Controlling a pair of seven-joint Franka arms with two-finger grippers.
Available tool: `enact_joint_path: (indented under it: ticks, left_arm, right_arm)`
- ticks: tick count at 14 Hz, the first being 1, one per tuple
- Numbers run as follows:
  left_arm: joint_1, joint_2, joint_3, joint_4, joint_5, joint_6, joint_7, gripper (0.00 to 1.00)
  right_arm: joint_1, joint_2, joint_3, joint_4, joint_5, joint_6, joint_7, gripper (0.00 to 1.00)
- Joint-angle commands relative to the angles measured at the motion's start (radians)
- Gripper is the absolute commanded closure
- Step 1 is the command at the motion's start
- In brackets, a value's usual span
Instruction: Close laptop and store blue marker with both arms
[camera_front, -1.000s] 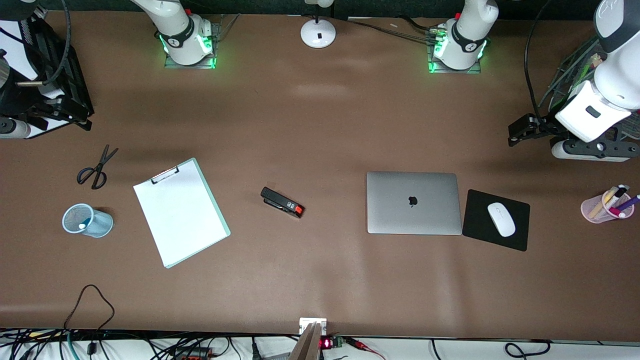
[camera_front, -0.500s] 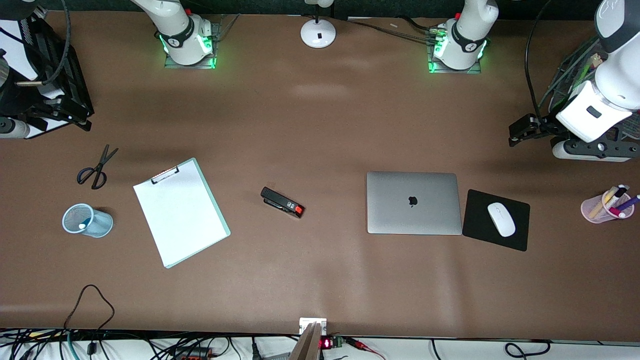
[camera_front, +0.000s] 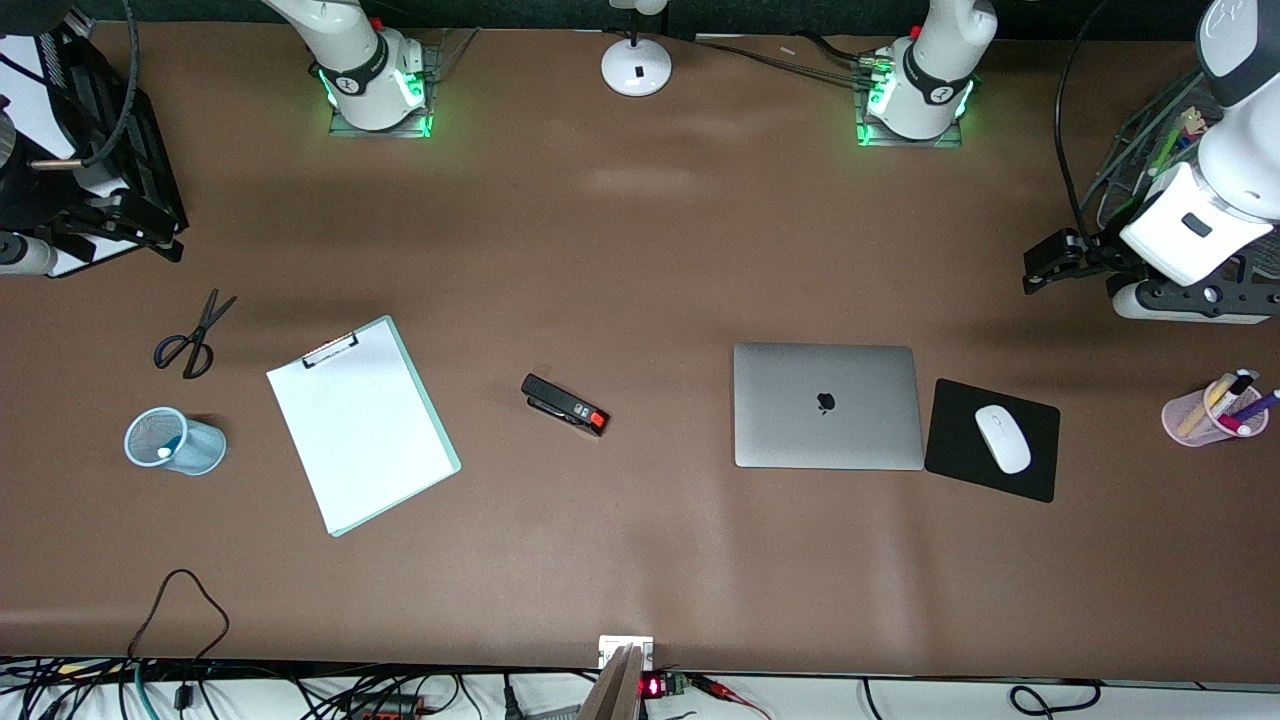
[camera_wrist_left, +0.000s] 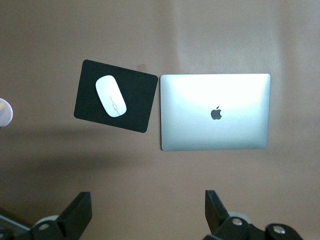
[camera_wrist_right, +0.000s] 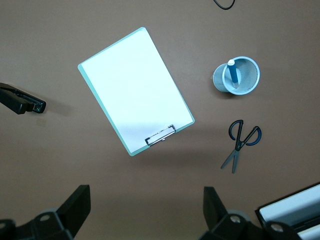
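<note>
Lying shut on the table, the laptop (camera_front: 827, 405) and the blue marker (camera_wrist_right: 232, 76) in its cup (camera_wrist_right: 236, 75) seemed finished, left gripper (camera_wrist_left: 147, 215) and right gripper (camera_wrist_right: 145, 212) empty, spread wide.

The one clear sign is a dark apple logo (camera_front: 826, 402) at the middle of the lid of the slim silver-grey laptop (camera_front: 870, 440), which lies shut on the brown counter (camera_front: 640, 250); the left wrist view shows the same logo. A small red lit display (camera_front: 651, 687) glows at the counter's near edge, but its characters cannot be read. No other text is legible.
</note>
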Motion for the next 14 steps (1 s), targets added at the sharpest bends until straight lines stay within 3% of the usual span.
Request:
enact_joint_path:
  ticks: [1, 14]
  left_arm:
    - [0.003, -0.006, -0.002, 0.008, 0.022, -0.017, 0.017, 0.0]
    - [0.002, -0.006, -0.007, 0.01, 0.022, -0.017, 0.015, 0.0]
  right_arm:
    - [0.001, -0.002, 0.002, 0.011, 0.012, -0.009, 0.003, 0.0]
    - [0.015, -0.002, 0.003, 0.019, 0.012, -0.003, 0.006, 0.0]
